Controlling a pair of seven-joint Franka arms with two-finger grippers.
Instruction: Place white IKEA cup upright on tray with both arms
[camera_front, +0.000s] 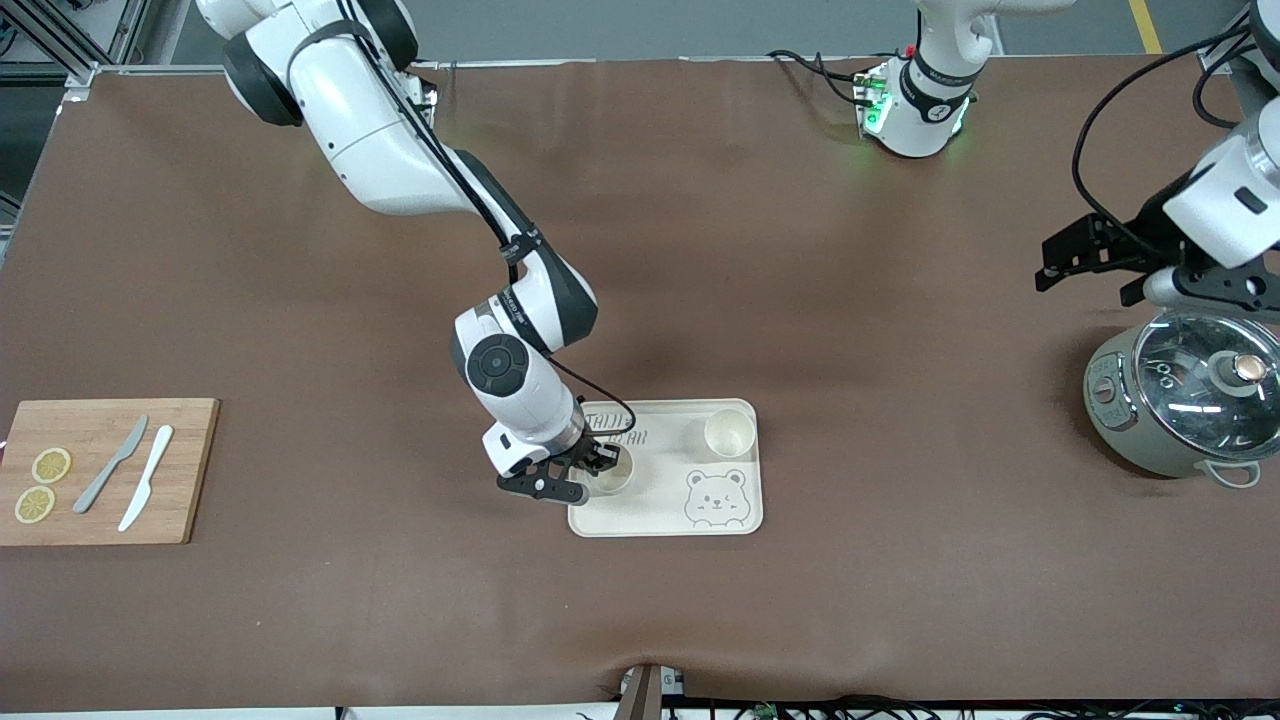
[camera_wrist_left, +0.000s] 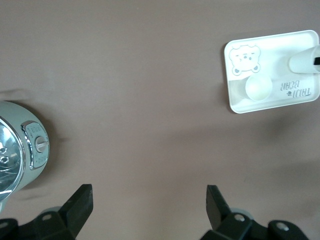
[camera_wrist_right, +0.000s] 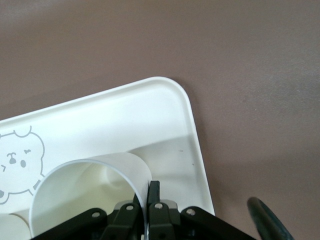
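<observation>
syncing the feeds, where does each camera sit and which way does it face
Front: high across the table, facing both bases; shows both arms, the tray, two cups, a cooker and a board.
Left wrist: on the left arm, looking down at the table past its open left tool; cooker and tray in sight.
Right wrist: on the right arm, looking down at the right tool pinching a cup over the tray.
All three share the tray.

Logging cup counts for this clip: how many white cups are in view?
2. One cup stands free on the tray, toward the left arm's end; the other cup is on the tray too, its rim pinched by the right gripper.
</observation>
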